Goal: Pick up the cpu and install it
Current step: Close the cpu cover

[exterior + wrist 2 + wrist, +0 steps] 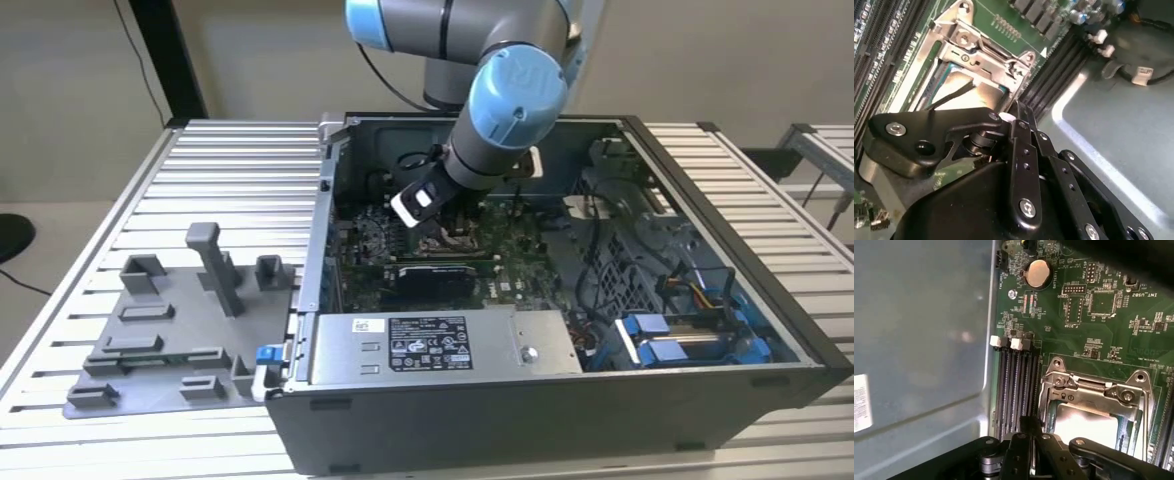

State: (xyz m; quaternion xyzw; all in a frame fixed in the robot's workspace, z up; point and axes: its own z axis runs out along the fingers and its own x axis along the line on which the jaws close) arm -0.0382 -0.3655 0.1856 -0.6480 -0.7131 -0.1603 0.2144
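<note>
The cpu (1085, 424) lies flat in the motherboard socket, its pale silver top showing through the window of the metal socket frame (1094, 390). In the second wrist view the cpu (985, 94) and the socket frame (979, 47) sit just beyond the fingertips. My gripper (1016, 112) hovers close over the socket's edge beside the memory slots, its black fingers drawn together with nothing between them. The first wrist view has the gripper (1029, 426) at that same edge. In the exterior view the gripper (430, 222) reaches down into the open computer case (561, 400) over the socket.
Black memory slots (1014, 385) run beside the socket, with a coin battery (1037, 274) farther off. A silver box with a white label (427, 345) fills the case front. Blue drive bays (681, 335) and cables lie at the exterior view's right. A grey fixture (174, 320) stands on the table.
</note>
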